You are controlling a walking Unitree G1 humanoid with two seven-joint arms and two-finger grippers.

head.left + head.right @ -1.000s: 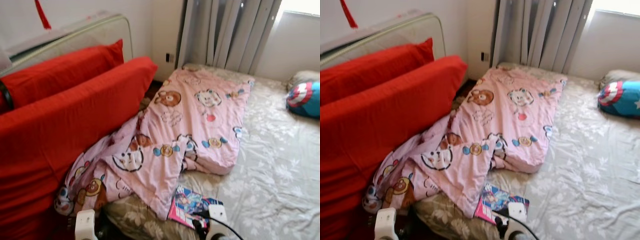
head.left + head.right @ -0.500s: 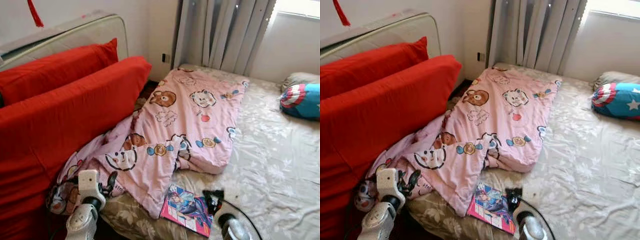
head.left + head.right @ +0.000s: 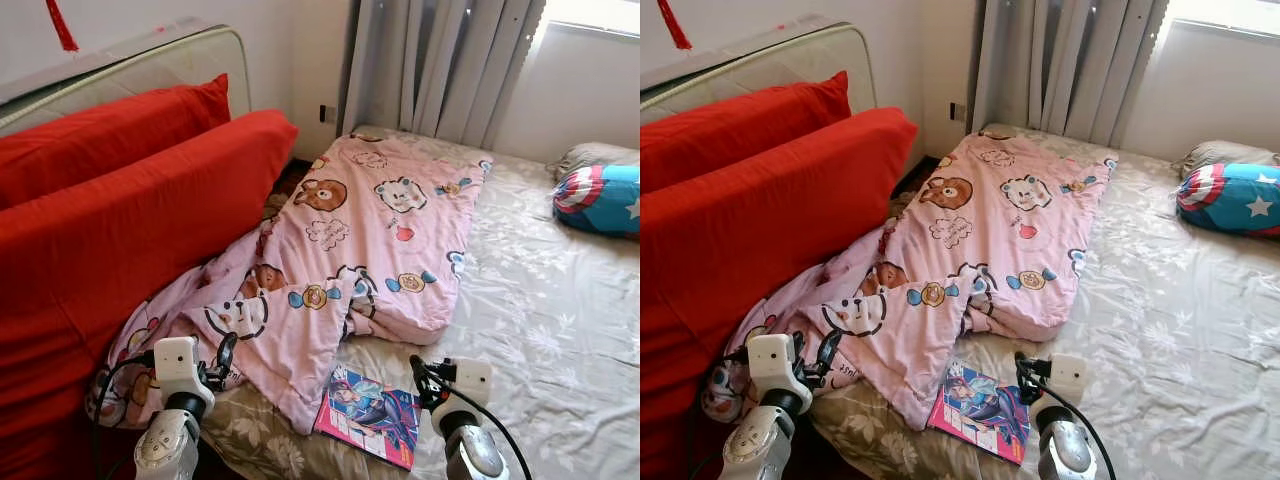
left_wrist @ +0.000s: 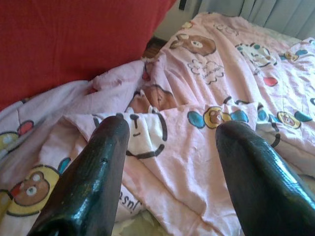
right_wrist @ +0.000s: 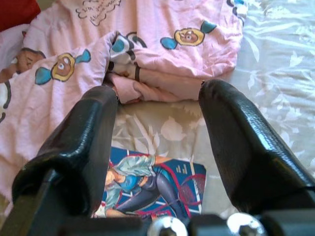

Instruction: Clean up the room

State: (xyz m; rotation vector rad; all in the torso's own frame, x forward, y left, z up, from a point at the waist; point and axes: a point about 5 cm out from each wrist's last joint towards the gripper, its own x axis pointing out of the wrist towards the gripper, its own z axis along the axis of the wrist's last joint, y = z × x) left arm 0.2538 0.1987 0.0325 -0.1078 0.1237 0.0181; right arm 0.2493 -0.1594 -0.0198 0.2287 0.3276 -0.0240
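Note:
A pink cartoon-print blanket (image 3: 370, 240) lies crumpled across the left part of the bed, one end hanging off toward the red cushions. A colourful magazine (image 3: 368, 416) rests on the bed's near edge, just below the blanket's corner. My left gripper (image 3: 222, 358) is raised at the lower left, open, right over the blanket's hanging end (image 4: 147, 142). My right gripper (image 3: 420, 377) is raised at the lower middle, open, just right of the magazine (image 5: 147, 189). Neither holds anything.
Two big red cushions (image 3: 130, 220) lean against a headboard on the left. The floral bedsheet (image 3: 540, 320) spreads to the right. A blue shield-print pillow (image 3: 600, 198) lies at the far right; grey curtains (image 3: 440, 70) hang behind the bed.
Both arms have risen into view from the lower edge, grippers now lifted above the bed's near edge. The camera has shifted slightly; blanket and magazine lie as before.

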